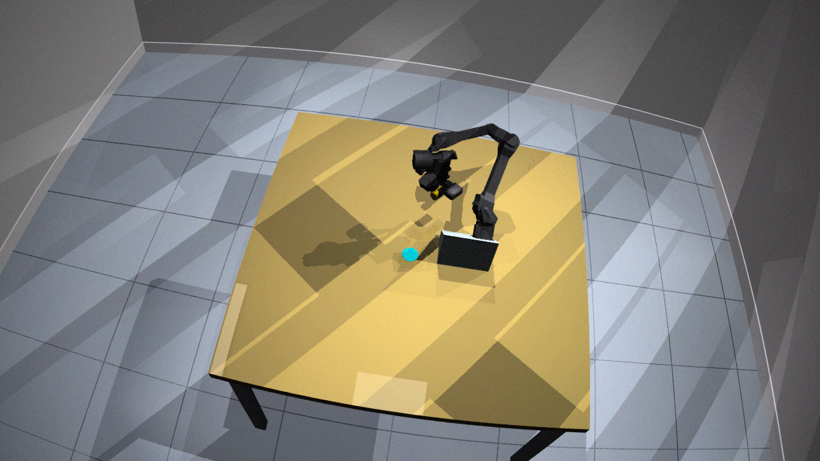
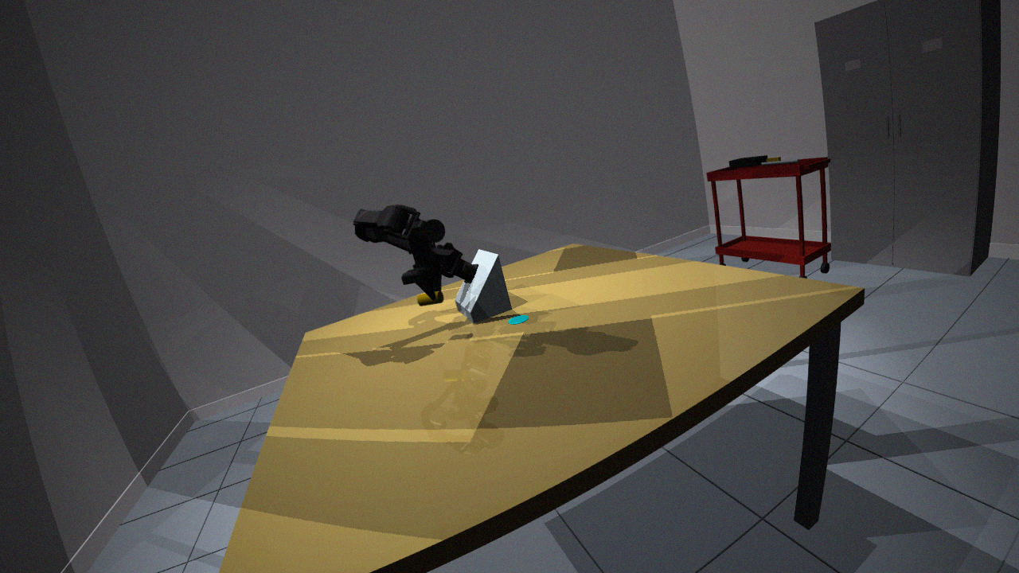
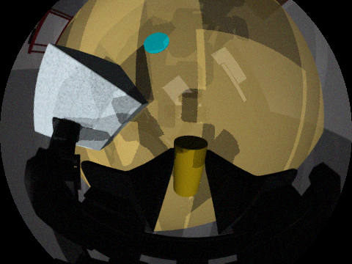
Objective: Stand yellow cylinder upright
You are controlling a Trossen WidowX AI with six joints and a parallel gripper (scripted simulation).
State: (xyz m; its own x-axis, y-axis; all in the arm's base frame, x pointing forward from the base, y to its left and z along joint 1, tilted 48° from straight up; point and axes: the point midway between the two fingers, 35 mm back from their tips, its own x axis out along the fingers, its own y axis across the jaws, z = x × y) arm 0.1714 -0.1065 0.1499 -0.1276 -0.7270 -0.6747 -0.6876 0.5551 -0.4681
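A grey cabinet [image 2: 926, 157] stands far behind the block, its top cut off by the frame in the exterior view. The table [image 1: 395, 355] [image 2: 341, 463] [image 3: 286, 92] spreads beneath and around the block; its near part runs out of the exterior view. The black arm [image 1: 497, 175] [image 2: 388, 219] [image 3: 66, 136] is joined to the block at its foot and bends out over the table; its links overlap into one dark mass in the exterior view. A red cart [image 2: 759, 172] [image 3: 35, 37] stands well beyond the block, showing only as a sliver of frame in the wrist view. The dark and yellow items on its top are too small to name.

The block [image 1: 467, 251] [image 2: 488, 292] [image 3: 84, 99] is wedge-shaped, pale on one face and dark on another. The gripper [image 1: 438, 191] [image 2: 429, 294] [image 3: 190, 152] is off to the arm's side of the block, clenched on the yellow cylinder [image 1: 435, 193] [image 2: 429, 299] [image 3: 188, 172]. The cylinder is held above the table, lying nearly level in the exterior view; from the top, the jaws hide much of it. The cyan circle [image 1: 410, 254] [image 2: 517, 320] [image 3: 156, 42] lies flat on the table near the block, fully visible, with the cylinder well apart from it.
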